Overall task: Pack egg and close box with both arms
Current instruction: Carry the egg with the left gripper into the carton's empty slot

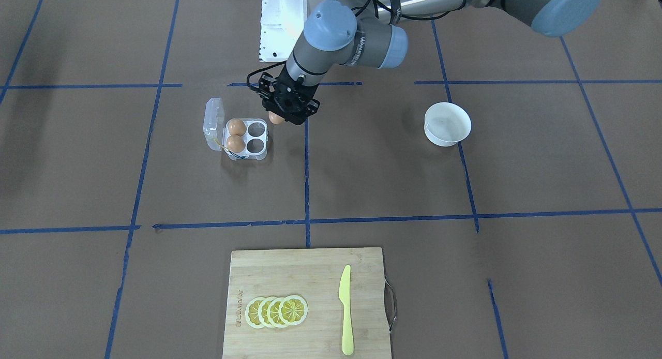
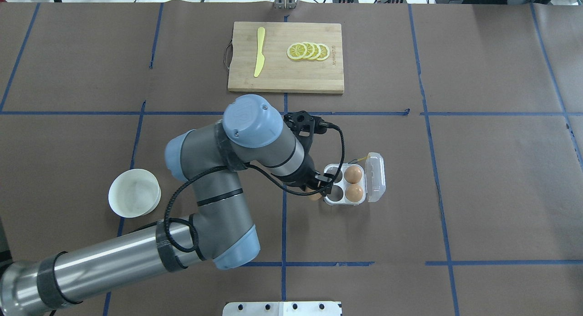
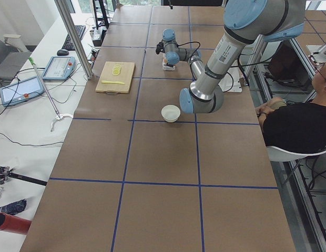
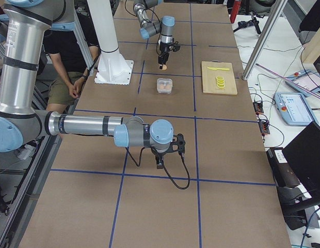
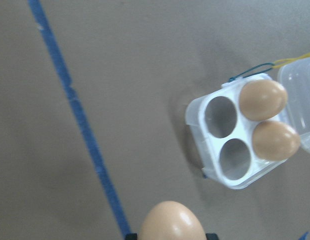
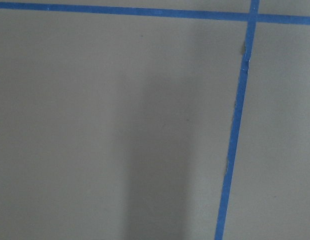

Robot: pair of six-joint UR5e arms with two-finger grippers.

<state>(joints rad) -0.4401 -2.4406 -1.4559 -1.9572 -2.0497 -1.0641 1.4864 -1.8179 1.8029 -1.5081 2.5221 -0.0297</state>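
My left gripper is shut on an orange-brown egg and holds it above the table, just beside the clear four-cell carton. The held egg fills the bottom of the left wrist view. The carton lies open, its lid folded back. Two eggs sit in the cells next to the lid. The two cells nearer my gripper are empty. My right gripper shows only in the exterior right view and at the top edge of the exterior left view, far from the carton, and I cannot tell whether it is open or shut.
A round white bowl stands on my left side. A wooden cutting board at the far edge carries lemon slices and a yellow knife. The white pedestal is behind the carton.
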